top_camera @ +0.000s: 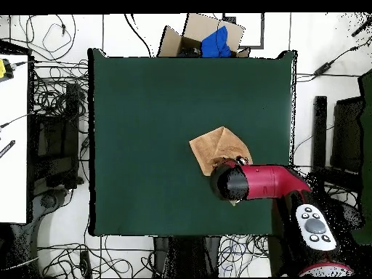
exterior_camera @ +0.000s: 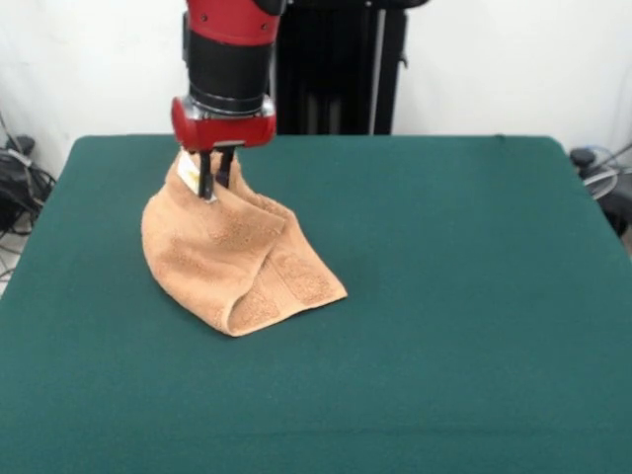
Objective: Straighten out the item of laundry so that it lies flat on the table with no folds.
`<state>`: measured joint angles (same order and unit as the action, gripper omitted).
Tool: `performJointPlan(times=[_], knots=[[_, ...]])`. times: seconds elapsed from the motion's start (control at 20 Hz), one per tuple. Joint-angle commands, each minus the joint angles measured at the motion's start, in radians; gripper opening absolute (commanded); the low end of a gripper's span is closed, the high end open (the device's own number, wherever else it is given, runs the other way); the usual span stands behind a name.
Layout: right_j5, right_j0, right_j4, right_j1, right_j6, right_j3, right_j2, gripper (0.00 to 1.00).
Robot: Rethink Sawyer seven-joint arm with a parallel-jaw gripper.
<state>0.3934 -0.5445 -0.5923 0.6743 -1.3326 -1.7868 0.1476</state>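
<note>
We see the arm (exterior_camera: 229,59) reaching straight down, wrist vertical, its gripper (exterior_camera: 214,186) with jaws clamped on a raised corner of the towel (exterior_camera: 232,262). The towel hangs from that pinch in a tent, its lower folds resting crumpled on the green bench (exterior_camera: 444,296). From overhead, the arm (top_camera: 258,181) covers the towel's (top_camera: 216,147) near edge.

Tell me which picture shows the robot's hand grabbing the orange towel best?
The front view: the hand pinches the peach-orange terry towel, lifting one part. In the overhead view, the red arm hides the hand, and only part of the towel shows.
</note>
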Motion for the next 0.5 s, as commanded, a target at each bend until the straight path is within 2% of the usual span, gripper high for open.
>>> performJointPlan(times=[0.05,0.5], knots=[[0.113,0.109,0.134,0.066,-0.278,-0.079,-0.036,0.00],[0.203,0.196,0.295,0.135,-0.291,-0.091,-0.093,0.00]])
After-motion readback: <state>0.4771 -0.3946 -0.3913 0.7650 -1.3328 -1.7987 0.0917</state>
